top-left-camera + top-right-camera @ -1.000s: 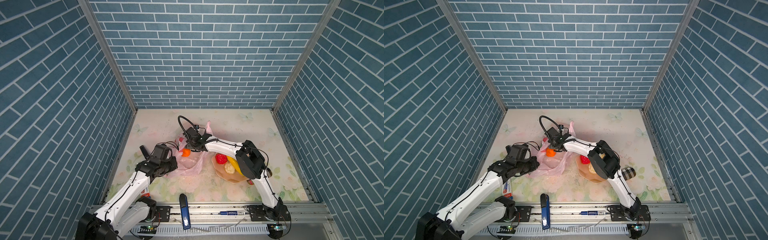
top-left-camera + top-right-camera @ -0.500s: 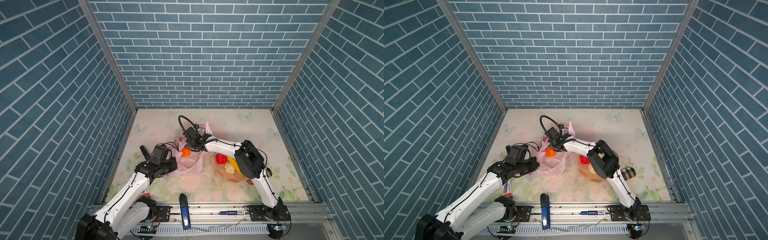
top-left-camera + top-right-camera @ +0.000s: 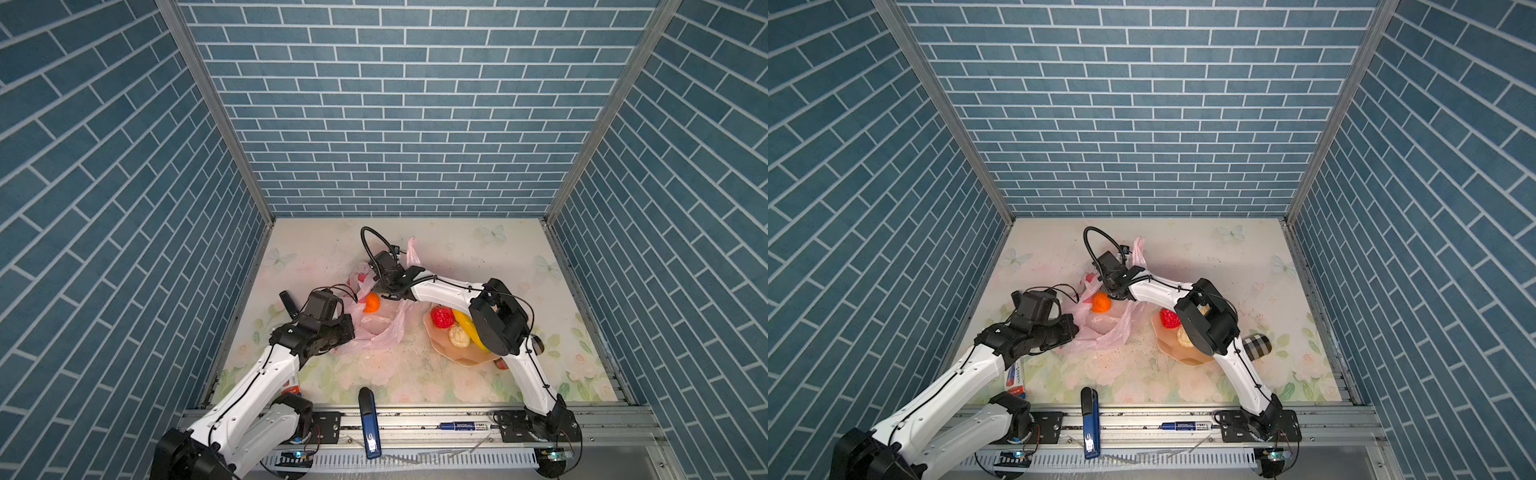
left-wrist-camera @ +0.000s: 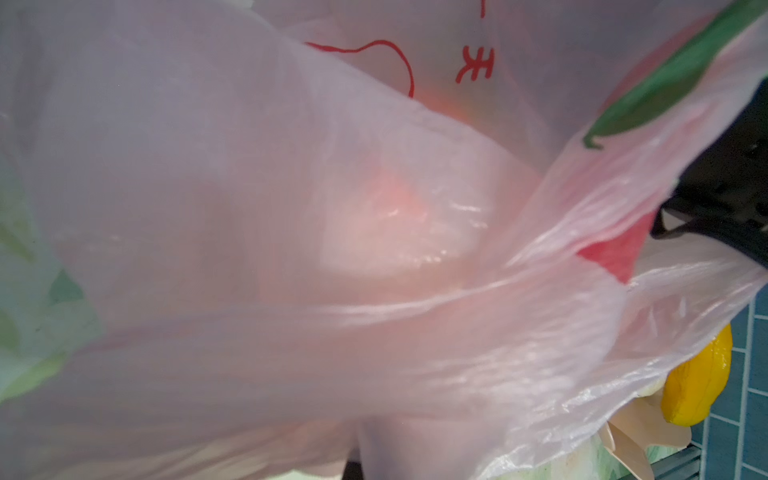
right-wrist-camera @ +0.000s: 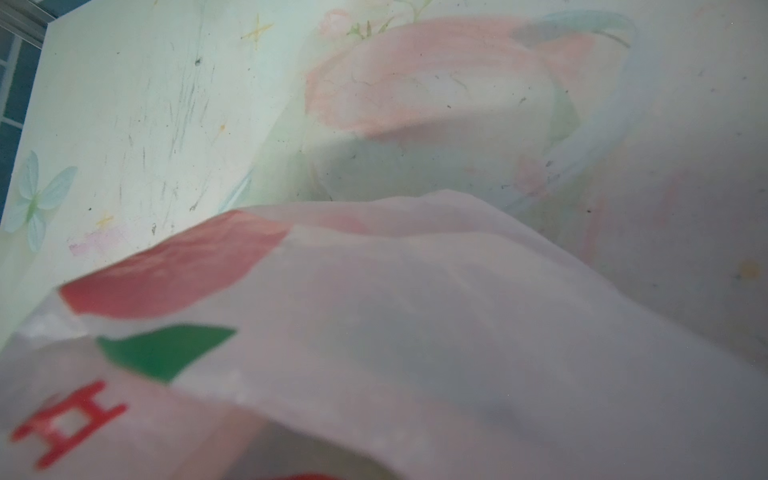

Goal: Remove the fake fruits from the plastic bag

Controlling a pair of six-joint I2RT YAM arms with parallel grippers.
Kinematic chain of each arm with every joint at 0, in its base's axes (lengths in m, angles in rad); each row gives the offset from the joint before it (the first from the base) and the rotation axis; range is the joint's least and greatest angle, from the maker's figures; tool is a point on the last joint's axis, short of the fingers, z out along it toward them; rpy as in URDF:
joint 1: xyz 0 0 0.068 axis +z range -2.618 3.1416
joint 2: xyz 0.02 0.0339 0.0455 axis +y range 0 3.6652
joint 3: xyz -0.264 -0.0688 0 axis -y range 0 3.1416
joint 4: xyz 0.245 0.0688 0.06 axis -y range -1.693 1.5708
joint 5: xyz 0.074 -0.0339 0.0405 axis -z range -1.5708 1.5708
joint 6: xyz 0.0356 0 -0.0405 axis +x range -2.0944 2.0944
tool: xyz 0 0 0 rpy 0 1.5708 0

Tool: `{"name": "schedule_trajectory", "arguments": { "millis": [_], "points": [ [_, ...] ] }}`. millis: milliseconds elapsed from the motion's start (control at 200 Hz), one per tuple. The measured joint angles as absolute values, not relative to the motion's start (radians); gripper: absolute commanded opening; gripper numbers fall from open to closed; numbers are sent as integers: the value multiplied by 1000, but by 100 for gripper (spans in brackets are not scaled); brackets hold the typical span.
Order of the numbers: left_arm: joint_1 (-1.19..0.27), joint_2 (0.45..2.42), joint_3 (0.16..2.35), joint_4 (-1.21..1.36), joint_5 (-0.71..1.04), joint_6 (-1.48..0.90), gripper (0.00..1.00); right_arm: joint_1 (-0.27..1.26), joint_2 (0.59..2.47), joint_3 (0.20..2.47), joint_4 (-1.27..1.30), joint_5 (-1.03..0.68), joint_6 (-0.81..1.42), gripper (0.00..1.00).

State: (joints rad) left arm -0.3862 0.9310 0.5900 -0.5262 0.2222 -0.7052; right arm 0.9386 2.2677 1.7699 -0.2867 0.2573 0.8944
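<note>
The pink plastic bag (image 3: 376,328) (image 3: 1100,330) lies crumpled left of the middle in both top views. An orange ball (image 3: 371,302) (image 3: 1101,302) shows at the bag's far side. My left gripper (image 3: 348,329) (image 3: 1073,329) is shut on the bag's near left edge. My right gripper (image 3: 385,291) (image 3: 1115,293) hovers right beside the orange ball, and its jaws are hidden. Bag film (image 4: 291,208) (image 5: 415,332) fills most of the left wrist view and the lower part of the right one. On the peach plate (image 3: 465,358) lie a red ball (image 3: 441,316), a banana (image 3: 464,326) (image 4: 698,382) and a cream ball (image 3: 458,336).
A blue stapler-like object (image 3: 370,419) and a pen (image 3: 457,425) lie on the front rail. A black marker (image 3: 289,303) lies left of the bag, a tube (image 3: 1016,376) under my left arm, and a checked cylinder (image 3: 1258,345) right of the plate.
</note>
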Motion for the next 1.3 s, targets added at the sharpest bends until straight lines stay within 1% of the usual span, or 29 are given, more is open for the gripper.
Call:
{"name": "schedule_trajectory", "arguments": {
  "millis": [205, 395, 550, 835, 1040, 1300],
  "points": [
    [-386, 931, 590, -527, 221, -705, 0, 937, 2268, 1756, -256, 249, 894, 45],
    [-387, 928, 590, -527, 213, -706, 0, 937, 2265, 1729, -199, 236, 894, 38],
    [-387, 928, 590, -527, 199, -706, 0, 937, 2247, 1709, -198, 231, 886, 37],
    [-386, 962, 630, -528, 136, -707, 0, 945, 2150, 1677, -242, 208, 847, 35],
    [-386, 1006, 643, -493, 84, -724, 0, 955, 2116, 1678, -304, 159, 794, 35],
    [-386, 1011, 643, -450, 14, -762, 0, 978, 2075, 1677, -392, 84, 722, 35]
  ]
}}
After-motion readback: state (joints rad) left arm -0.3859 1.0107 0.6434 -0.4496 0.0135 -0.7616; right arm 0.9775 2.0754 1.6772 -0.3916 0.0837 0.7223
